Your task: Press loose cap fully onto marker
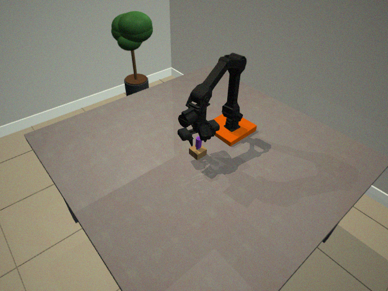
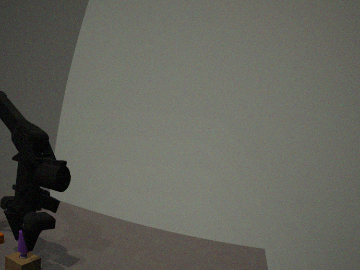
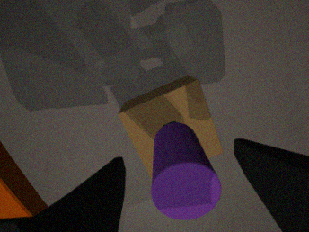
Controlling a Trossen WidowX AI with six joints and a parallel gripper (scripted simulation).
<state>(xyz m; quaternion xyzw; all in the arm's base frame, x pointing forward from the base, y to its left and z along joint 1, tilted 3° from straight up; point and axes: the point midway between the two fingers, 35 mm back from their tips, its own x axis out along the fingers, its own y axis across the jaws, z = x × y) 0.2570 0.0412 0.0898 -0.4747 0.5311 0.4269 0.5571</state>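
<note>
Wrist view has the jaws (image 1: pixel 198 142) (image 2: pixel 23 245) spread, a dark finger on either side of the purple cap (image 1: pixel 198 142) (image 2: pixel 22 243) (image 3: pixel 186 191), with visible gaps between. The cap stands upright between them, long axis vertical, closed end up and open end down over the marker (image 2: pixel 23 256). Only a sliver of the marker shows beneath the cap, at the top of the wooden holder block (image 1: pixel 194 153) (image 2: pixel 22 262) (image 3: pixel 208 139); whether the cap has clicked fully on, I cannot tell. The block sits just below the jaws on the worktop (image 1: pixel 219 219) (image 2: pixel 145 244) (image 3: pixel 256 90). Above the jaws, the black arm (image 1: pixel 233 87) (image 2: pixel 28 142) bends back to its orange base (image 1: pixel 230 142) (image 2: pixel 1 238) (image 3: pixel 13 200), apart from the block. Well beyond stands a potted tree (image 1: pixel 132 28).
</note>
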